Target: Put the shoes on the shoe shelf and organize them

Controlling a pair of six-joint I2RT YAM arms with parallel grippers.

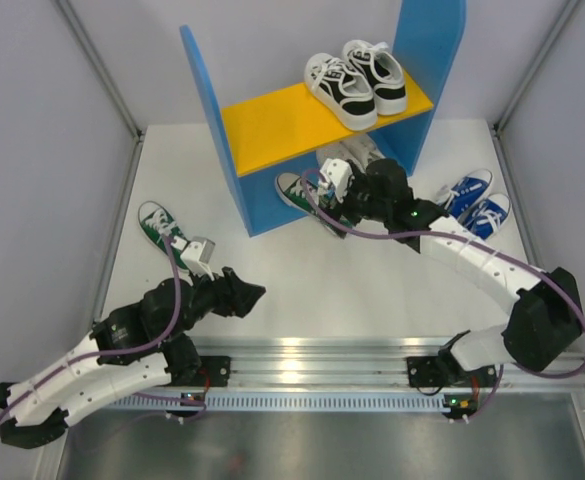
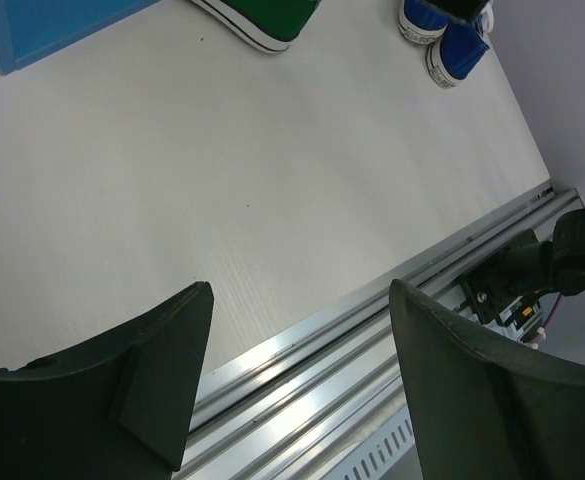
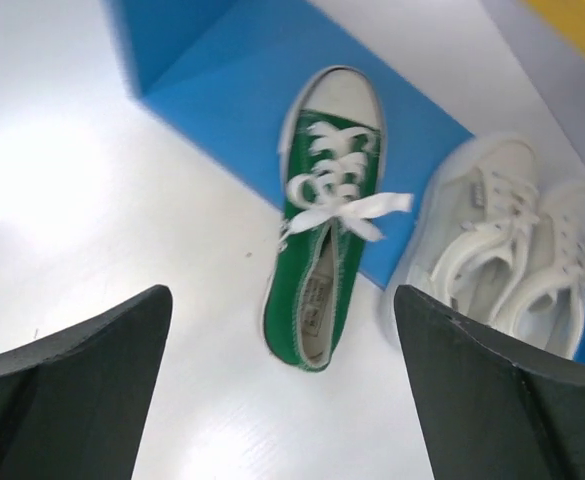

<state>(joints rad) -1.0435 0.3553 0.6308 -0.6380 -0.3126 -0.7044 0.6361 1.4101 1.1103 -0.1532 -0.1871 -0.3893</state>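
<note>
A: The right gripper (image 3: 280, 310), how wide is it?

B: Spread wide. In the wrist view its two dark fingers (image 3: 72, 400) fill the lower left and lower right corners. Nothing is clamped between them and nothing touches them.

A: What shows in the gap?

B: A green shoe (image 3: 322, 220) with white laces, sitting on its sole on the white table (image 3: 92, 200), at the centre of the frame.

A: Which way does it point?

B: The white toe cap is toward the top of the frame and the heel toward the bottom. The long axis runs almost straight up the frame, with the toe end leaning slightly right. The toe overlaps the blue of the shoe shelf (image 1: 212, 130); I cannot tell whether they touch.

A: And its neighbours?

B: The white pair (image 3: 502, 240) is just beside it, at the right of that frame. Seen from overhead, that pair sits under the orange board (image 1: 272, 125).

A: Where are the other shoes?

B: In the overhead view, a second green shoe (image 1: 157, 222) lies at mid-left, well apart from the shelf. The blue pair (image 1: 477, 200) is at the right, beside the right arm. A black-and-white pair (image 1: 357, 80) stands on the board's right half.

A: And the left gripper (image 2: 300, 300)?

B: Its fingers are also apart and empty, over bare table near the metal rail (image 2: 372, 350).
</note>
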